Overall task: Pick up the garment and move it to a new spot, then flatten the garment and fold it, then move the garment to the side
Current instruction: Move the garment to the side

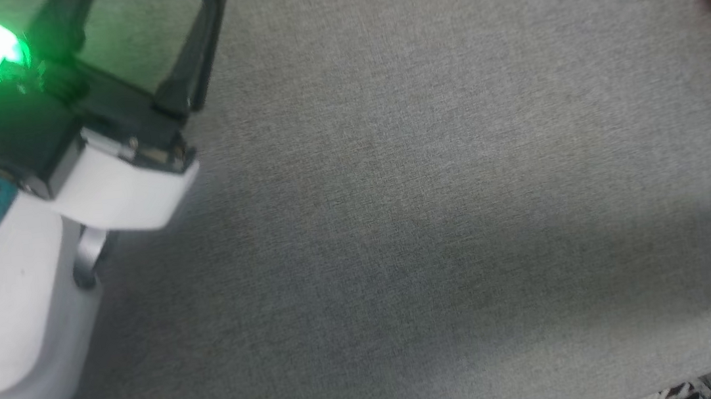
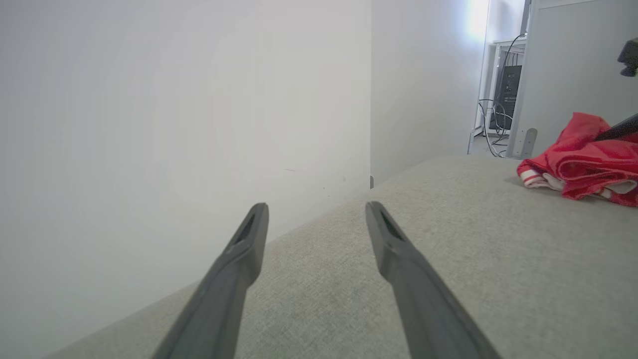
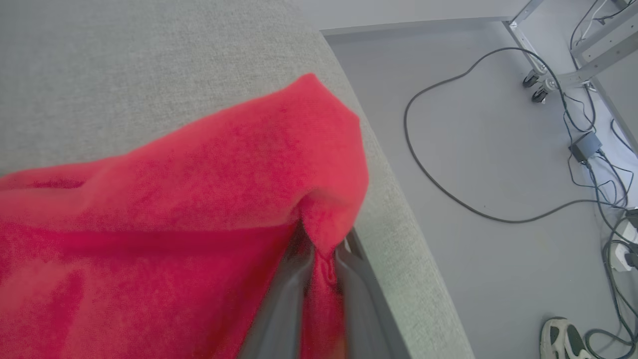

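Right gripper (image 3: 323, 249) is pinched on a fold of the garment (image 3: 189, 209) at the right edge of the surface (image 1: 394, 189); left gripper (image 2: 315, 215) spread wide, holding nothing.

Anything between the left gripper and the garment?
Nothing. In the left wrist and head views, bare grey upholstery runs from the left gripper to the garment.
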Robot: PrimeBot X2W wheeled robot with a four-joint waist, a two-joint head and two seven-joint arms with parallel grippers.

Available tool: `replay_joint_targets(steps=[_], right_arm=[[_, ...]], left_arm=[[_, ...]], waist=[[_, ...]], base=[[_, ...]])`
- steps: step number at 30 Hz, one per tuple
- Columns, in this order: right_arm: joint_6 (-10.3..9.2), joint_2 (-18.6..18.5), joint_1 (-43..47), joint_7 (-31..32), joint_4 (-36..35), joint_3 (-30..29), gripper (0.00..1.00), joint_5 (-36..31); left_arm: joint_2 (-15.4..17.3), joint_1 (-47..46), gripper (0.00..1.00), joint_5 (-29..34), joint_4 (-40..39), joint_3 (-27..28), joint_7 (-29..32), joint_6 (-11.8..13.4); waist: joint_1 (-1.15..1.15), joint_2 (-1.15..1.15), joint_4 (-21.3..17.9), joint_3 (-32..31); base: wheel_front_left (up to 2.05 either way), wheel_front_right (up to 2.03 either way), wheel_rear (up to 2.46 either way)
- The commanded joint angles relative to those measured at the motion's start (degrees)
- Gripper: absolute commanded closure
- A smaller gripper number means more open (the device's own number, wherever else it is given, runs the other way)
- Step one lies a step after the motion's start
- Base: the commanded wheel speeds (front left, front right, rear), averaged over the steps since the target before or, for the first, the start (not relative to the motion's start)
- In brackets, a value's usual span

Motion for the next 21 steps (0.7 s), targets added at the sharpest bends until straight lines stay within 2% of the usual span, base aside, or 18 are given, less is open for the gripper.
replay_joint_targets(steps=[1,7,14,16,17,21], right_arm=[[-0.08,0.1,-2.5,-1.4,2.0,1.1,1.00,-1.1],[-0.09,-1.6,-9.1,-7.3,9.7,4.1,1.00,-6.3],[-0.08,0.4,-14.9,-12.7,19.1,6.0,1.00,-10.2],[-0.08,0.8,-15.5,-13.9,20.7,6.9,0.17,-10.3],[-0.08,0.7,-15.7,-14.5,21.3,7.4,0.00,-10.2],[-0.08,-0.2,-14.4,-17.7,21.9,10.4,0.00,-8.3]], left_arm=[[0.3,-1.8,0.00,-0.5,0.2,-0.4,-0.3,-0.1],[0.7,-5.9,0.00,-1.1,0.9,-1.3,-0.3,-0.1],[0.7,-6.7,0.00,-1.2,1.6,-0.8,-0.3,-0.1],[0.4,-5.6,0.00,-1.2,2.0,-0.4,-0.3,-0.1],[0.1,-5.0,0.00,-1.3,2.2,-0.1,-0.3,-0.1],[-1.7,-0.7,0.00,-1.6,3.1,2.0,-0.3,-0.1]], waist=[[0.00,0.00,-1.0,2.2],[0.00,0.00,-0.8,3.8],[0.00,0.00,-0.8,3.6],[0.00,0.00,-0.8,2.7],[0.00,0.00,-0.7,2.1],[0.00,0.00,0.5,-2.6]], base=[[0.00,0.00,0.00],[0.00,0.00,0.00],[0.00,0.00,0.00],[0.00,0.00,0.00],[0.00,0.00,0.00],[0.00,0.00,0.00]])
